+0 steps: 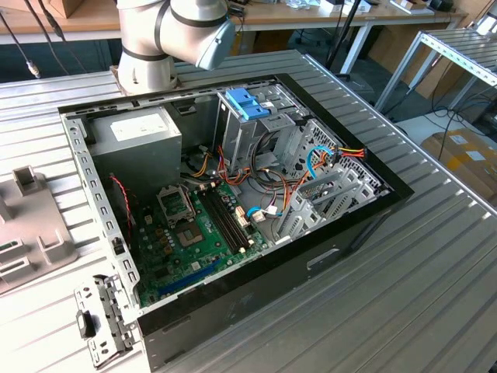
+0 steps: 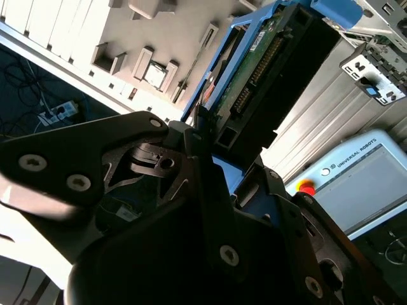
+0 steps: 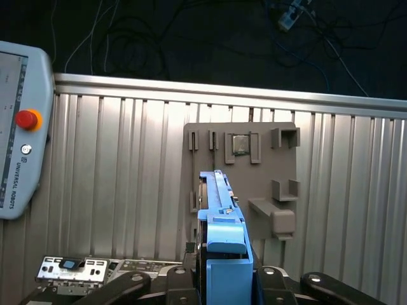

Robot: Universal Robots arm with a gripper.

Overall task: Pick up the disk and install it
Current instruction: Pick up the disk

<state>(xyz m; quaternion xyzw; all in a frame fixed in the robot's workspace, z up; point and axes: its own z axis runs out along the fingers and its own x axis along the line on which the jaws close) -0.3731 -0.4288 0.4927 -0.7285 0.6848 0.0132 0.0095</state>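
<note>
One gripper (image 3: 226, 278), its two black fingers closed narrow on the one disk (image 3: 219, 203), a finger against each flat face. In the first wrist view the disk stands edge-on with a light-blue rail facing the camera. It is held clear above the ribbed table (image 3: 114, 178), in front of one grey tray (image 3: 254, 184). In the second wrist view the disk (image 2: 267, 70) shows its circuit-board face with a blue rail along the edge, and the end inside the gripper (image 2: 232, 165) is hidden by the linkage. The tray holds one chip (image 3: 240, 145). One pendant (image 3: 19, 127) lies on the table, partly cut off by the frame, and one metal bracket (image 3: 73, 267) lies nearby. The exterior view shows one open case (image 1: 256, 287) on the table, with one blue-tabbed cage (image 1: 245, 105) inside and wiring too tangled to count. One arm (image 1: 171, 31) is cut off at that frame's top edge.
</note>
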